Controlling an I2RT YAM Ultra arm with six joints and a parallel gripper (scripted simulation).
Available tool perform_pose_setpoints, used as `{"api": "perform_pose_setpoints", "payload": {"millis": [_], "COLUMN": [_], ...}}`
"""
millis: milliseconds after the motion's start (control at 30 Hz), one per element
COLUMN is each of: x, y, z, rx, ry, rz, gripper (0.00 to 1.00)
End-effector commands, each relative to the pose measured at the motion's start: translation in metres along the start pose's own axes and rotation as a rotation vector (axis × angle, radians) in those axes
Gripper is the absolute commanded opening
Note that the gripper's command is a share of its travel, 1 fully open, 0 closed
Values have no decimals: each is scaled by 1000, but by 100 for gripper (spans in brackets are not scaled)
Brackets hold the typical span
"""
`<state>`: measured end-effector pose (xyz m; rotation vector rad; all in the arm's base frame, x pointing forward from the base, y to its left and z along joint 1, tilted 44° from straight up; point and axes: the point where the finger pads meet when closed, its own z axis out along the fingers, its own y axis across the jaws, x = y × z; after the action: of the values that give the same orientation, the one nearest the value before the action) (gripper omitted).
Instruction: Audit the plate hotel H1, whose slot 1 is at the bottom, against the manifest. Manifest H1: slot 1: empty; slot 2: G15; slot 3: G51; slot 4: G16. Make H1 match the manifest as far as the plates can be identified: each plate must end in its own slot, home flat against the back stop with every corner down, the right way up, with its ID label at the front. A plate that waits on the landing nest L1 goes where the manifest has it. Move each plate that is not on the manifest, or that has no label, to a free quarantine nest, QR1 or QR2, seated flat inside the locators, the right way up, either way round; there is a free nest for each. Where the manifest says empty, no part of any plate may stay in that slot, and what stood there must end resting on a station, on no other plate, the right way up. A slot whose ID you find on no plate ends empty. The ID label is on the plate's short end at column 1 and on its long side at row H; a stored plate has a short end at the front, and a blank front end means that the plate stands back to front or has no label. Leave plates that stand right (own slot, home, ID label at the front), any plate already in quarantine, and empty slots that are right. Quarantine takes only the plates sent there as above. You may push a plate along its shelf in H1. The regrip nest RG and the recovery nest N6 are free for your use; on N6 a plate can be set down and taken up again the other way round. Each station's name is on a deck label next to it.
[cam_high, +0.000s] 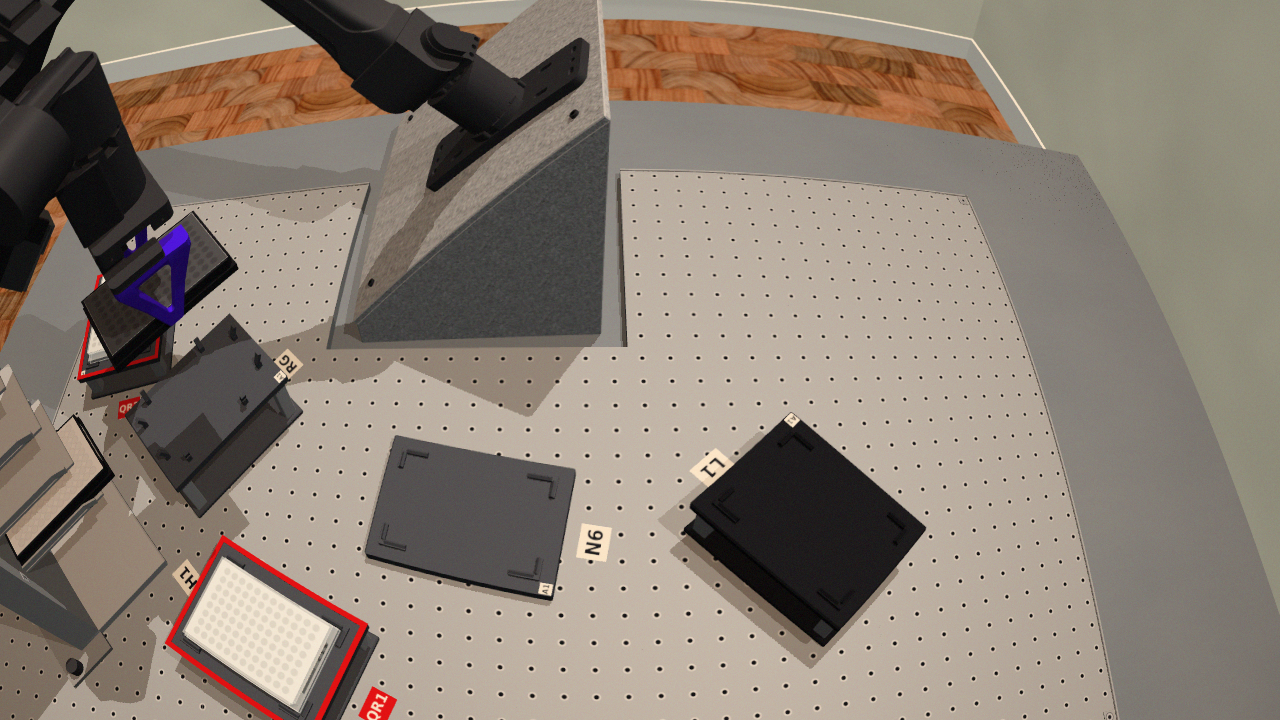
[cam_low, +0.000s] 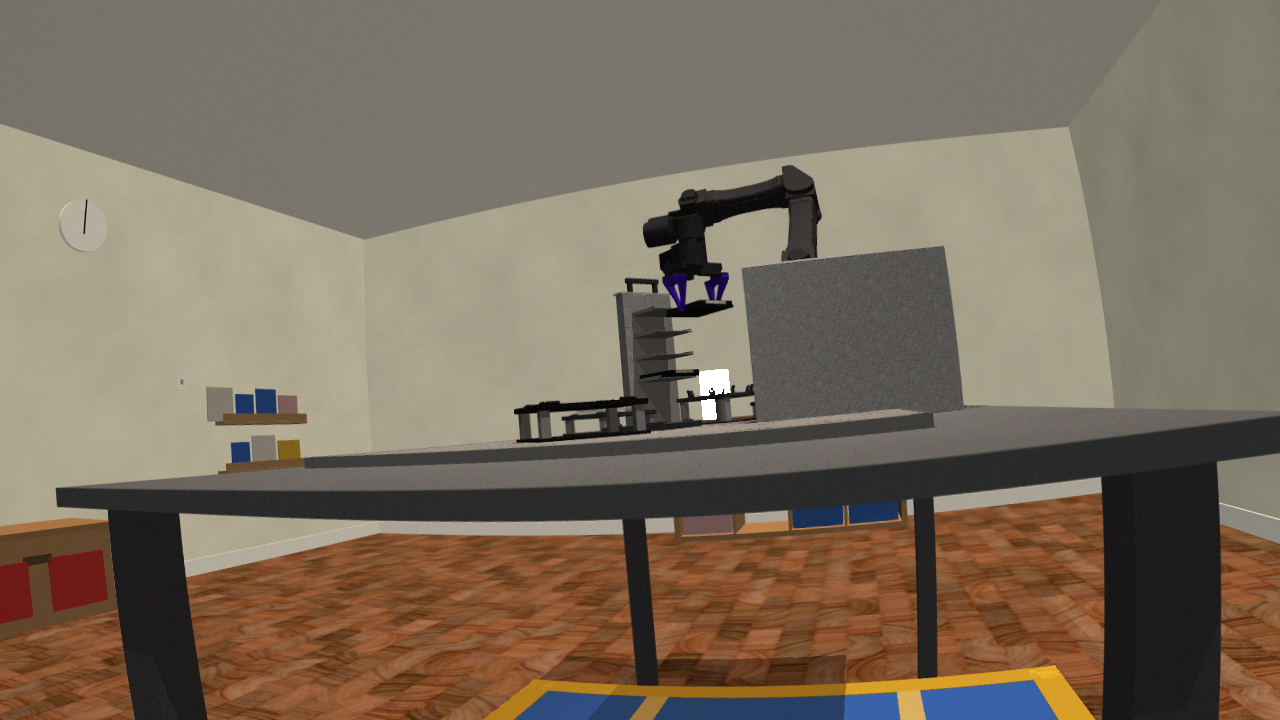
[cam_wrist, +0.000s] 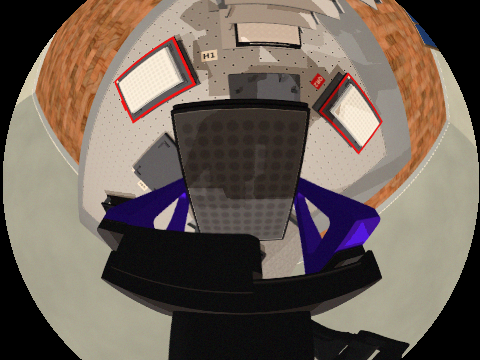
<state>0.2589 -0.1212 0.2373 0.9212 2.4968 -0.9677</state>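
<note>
My gripper (cam_high: 153, 288) is shut on a dark well plate (cam_high: 161, 288), gripping it across its width and holding it level high over the deck. It hangs above the QR2 nest (cam_high: 100, 347), which holds a white plate. In the side view the plate (cam_low: 703, 307) is at about the height of the top shelf of hotel H1 (cam_low: 646, 361), just in front of it. In the wrist view the plate (cam_wrist: 240, 167) points toward the hotel (cam_wrist: 267, 0), where one pale plate (cam_wrist: 268, 34) lies on a shelf. No label on the held plate is readable.
QR1 (cam_high: 261, 629) holds a white plate. The regrip nest RG (cam_high: 210, 407), recovery nest N6 (cam_high: 469, 514) and landing nest L1 (cam_high: 805, 528) hold no plate. The grey wedge-shaped arm base (cam_high: 492, 205) stands behind them. The hotel (cam_high: 44, 501) is at the deck's left edge.
</note>
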Motion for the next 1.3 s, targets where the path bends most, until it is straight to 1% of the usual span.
{"api": "perform_pose_setpoints", "payload": {"millis": [0,433,567,1067,1133,1267], "x": [-1,-10,-11,-14,-14,-15], "y": [-1,-44,-45,-43,-43,-43], "z": [-4,-3,-1,39,39,50], "rx": [-8,-8,-7,-7,-7,-7], "ry": [-11,-11,-11,-12,-12,-12], "rz": [-64,-63,-63,-63,-63,-63], "gripper": [86,86,86,86,86,86]}}
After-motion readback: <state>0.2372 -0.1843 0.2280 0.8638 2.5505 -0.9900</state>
